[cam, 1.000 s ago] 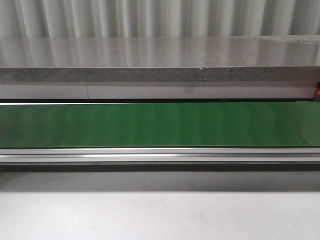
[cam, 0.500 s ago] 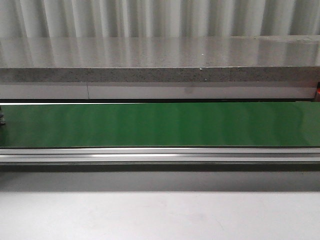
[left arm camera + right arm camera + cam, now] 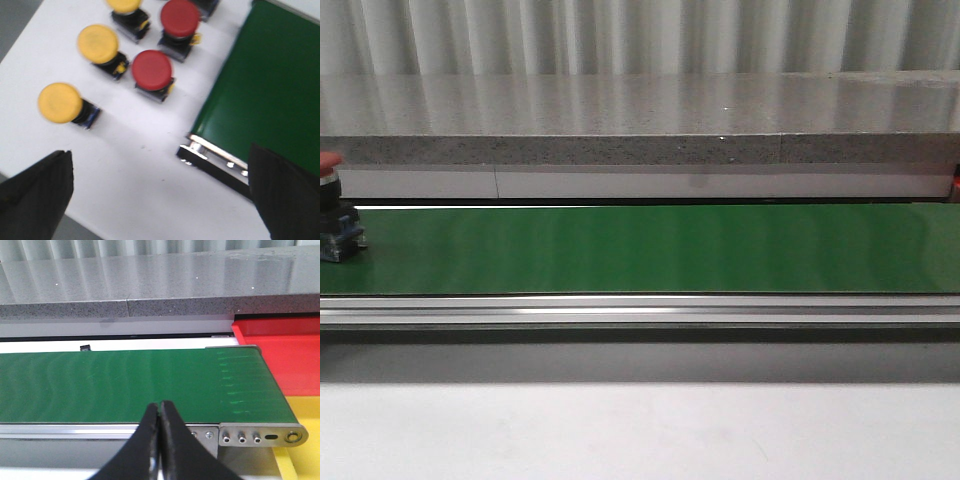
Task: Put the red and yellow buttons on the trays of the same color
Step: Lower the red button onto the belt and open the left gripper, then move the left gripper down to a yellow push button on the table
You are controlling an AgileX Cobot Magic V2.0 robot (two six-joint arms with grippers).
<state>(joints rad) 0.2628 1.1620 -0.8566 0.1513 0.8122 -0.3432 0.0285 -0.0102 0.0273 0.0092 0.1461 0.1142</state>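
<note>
We log both trays [image 3: 280,335] bare, one red button [image 3: 330,165] entering the belt [image 3: 640,250], left gripper [image 3: 160,195] spread, right gripper [image 3: 160,410] pressed together.

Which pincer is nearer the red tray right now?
Right. The right pincer is at the belt end beside the red tray; the left pincer hovers over the button stock.

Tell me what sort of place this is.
Likely a mock factory sorting station: a green conveyor belt, red and yellow push buttons queued beside it, and a red tray at its end.
</note>
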